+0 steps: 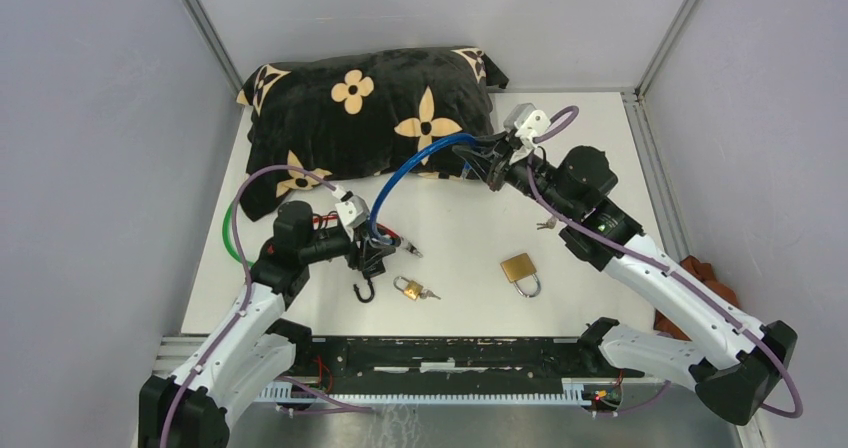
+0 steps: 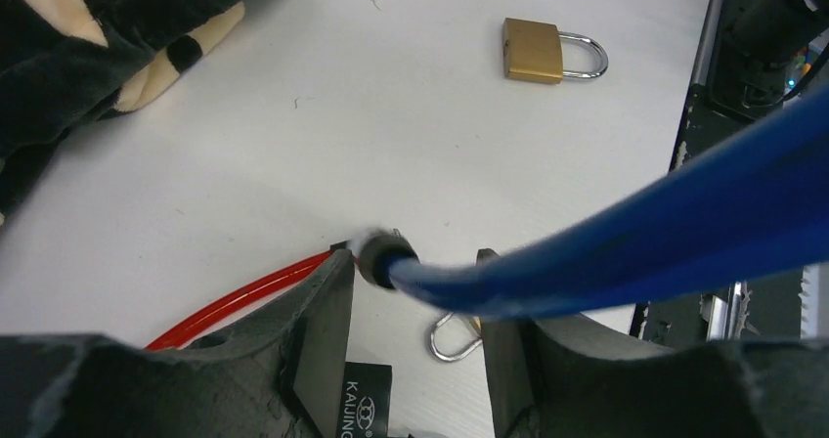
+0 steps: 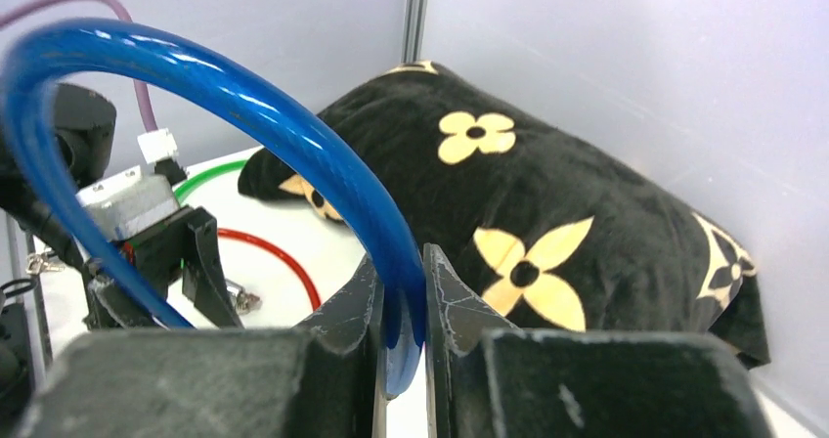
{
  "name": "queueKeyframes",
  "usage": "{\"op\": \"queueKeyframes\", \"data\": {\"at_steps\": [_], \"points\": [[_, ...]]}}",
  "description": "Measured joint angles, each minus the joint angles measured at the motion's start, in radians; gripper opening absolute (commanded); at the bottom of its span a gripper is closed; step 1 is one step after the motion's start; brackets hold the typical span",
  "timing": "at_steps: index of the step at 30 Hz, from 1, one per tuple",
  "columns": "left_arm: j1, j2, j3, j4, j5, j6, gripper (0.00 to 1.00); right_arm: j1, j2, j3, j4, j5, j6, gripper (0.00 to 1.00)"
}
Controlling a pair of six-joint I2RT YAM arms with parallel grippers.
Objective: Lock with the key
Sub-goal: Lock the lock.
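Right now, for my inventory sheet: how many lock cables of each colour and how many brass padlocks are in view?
blue cable: 1
red cable: 1
green cable: 1
brass padlocks: 2
total: 5

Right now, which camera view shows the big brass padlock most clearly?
The left wrist view: the big brass padlock lies whole and sharp on the white table, body and shackle both plain. The top external view shows it too, but smaller, right of the small padlock. The right wrist view does not show it.
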Motion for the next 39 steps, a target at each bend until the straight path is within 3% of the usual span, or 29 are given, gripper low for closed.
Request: {"op": "queueKeyframes", "data": {"at_steps": [4,9,17,21,26,34,37,39], "points": [[0.0,-0.011,-0.023,0.037,0.01,-0.012,0.51,0.0,0.003,0.029,0.023,0.002,-0.011,0.0],[0.0,-0.012,-0.038,0.095,0.008,-0.053,0.59,0.0,0.017,0.048,0.046,-0.002,-0.014,0.0],[-0.001,-0.011,-0.046,0.215,0.036,-0.172,0.62,0.0,0.042,0.064,0.05,-0.001,-0.013,0.0],[-0.016,-0.014,-0.046,0.246,0.051,-0.243,0.6,0.0,0.056,0.076,0.055,0.041,-0.012,0.0],[-0.031,-0.027,-0.051,0.306,0.032,-0.353,0.51,0.0,0.084,0.082,0.065,0.119,0.011,0.0],[-0.032,-0.027,-0.051,0.351,-0.01,-0.455,0.53,0.003,0.126,0.089,0.056,0.213,0.035,0.0],[-0.032,-0.027,-0.051,0.359,-0.023,-0.476,0.43,0.005,0.137,0.098,0.047,0.251,0.039,0.0],[-0.032,-0.026,-0.051,0.361,-0.034,-0.489,0.3,0.006,0.145,0.099,0.045,0.264,0.041,0.0]]}}
